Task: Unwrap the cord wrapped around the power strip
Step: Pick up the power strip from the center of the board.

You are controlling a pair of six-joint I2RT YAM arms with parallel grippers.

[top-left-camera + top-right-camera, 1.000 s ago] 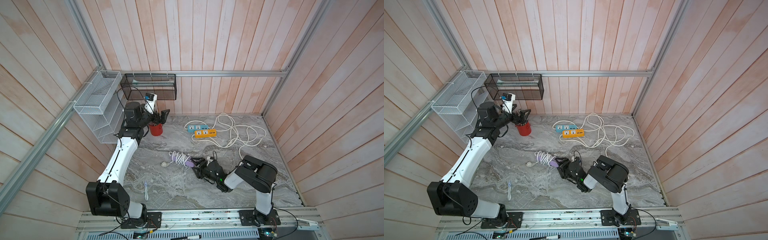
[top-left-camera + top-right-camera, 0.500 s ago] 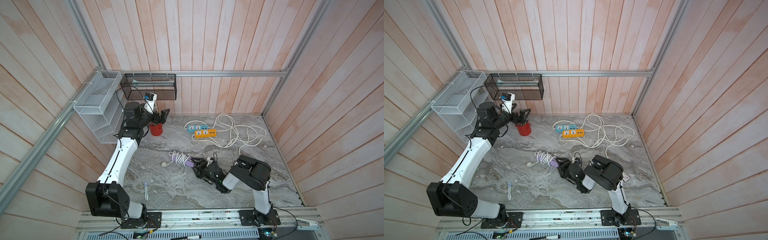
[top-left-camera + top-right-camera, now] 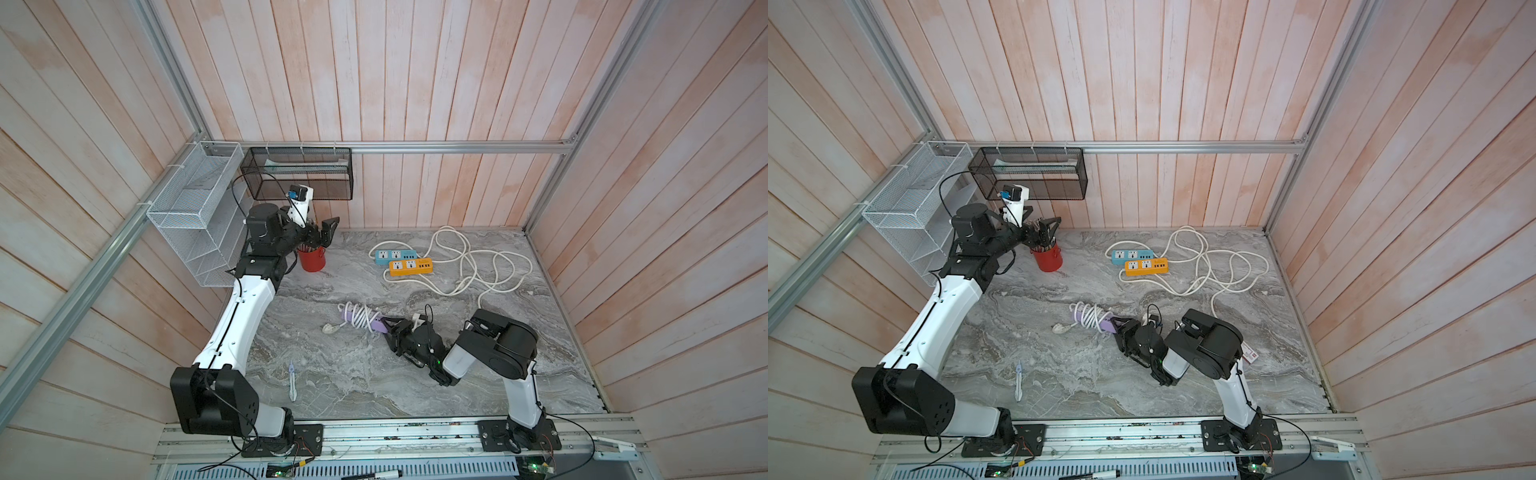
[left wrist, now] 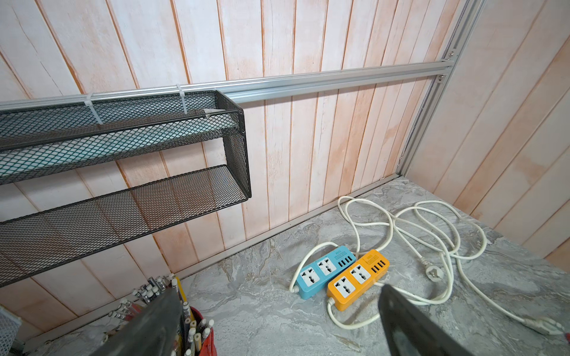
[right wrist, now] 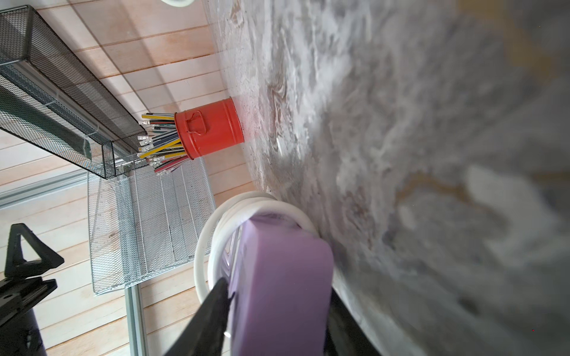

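Below centre in a top view, the likely light, rigid power strip (image 3: pixel 376 326) lay on the surface (image 3: pixel 332 374) wound in springy cord (image 3: pixel 359 316), its bare end, the sensible hold, between the right gripper's (image 3: pixel 389 328) jaws, clamping unclear.

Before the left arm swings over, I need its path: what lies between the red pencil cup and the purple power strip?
Nothing; both top views show bare marble table between the red pencil cup and the purple power strip.
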